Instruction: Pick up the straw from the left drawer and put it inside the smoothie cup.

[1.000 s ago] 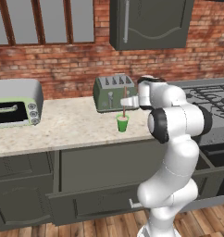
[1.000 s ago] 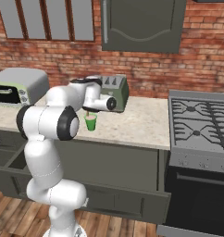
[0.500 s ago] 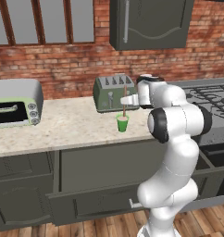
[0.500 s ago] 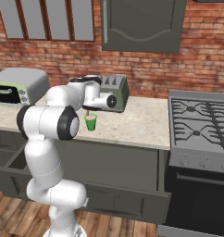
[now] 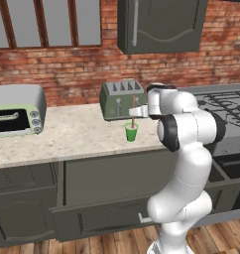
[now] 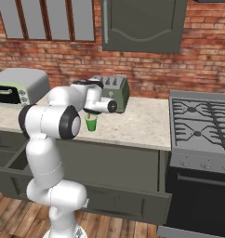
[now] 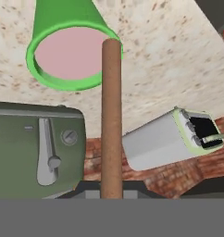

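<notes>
The counter point(image 5: 67, 139) is the landmark: a pale speckled top running under the brick wall, with dark grey-green cabinets below it. At its right end stands the stove point(image 6: 202, 125), its black grates level with the counter top. Below the counter's front edge the drawer point(image 5: 142, 208) stands pulled out, its flat front panel well forward of the cabinet faces; the arm's white base rises just in front of it. On the counter's far left sits a toaster oven point(image 5: 15, 110), pale green with a dark glass door and small knobs. Toward the counter's middle, against the wall, sits the toaster point(image 5: 122, 99), grey-green with slots on top and a lever on its end. Just in front of the toaster, on the counter, stands the cup point(image 5: 132, 132), green, upright, with pink smoothie showing inside it in the hand view point(image 7: 72, 51). The gripper point(image 5: 134, 111) hangs above the cup, between it and the toaster, jaws closed on the straw point(image 5: 133, 113). The straw is an orange-brown stick held upright; its lower end is at the cup's rim, on the rim's edge in the hand view point(image 7: 111, 115), and whether it is inside the cup cannot be told.
</notes>
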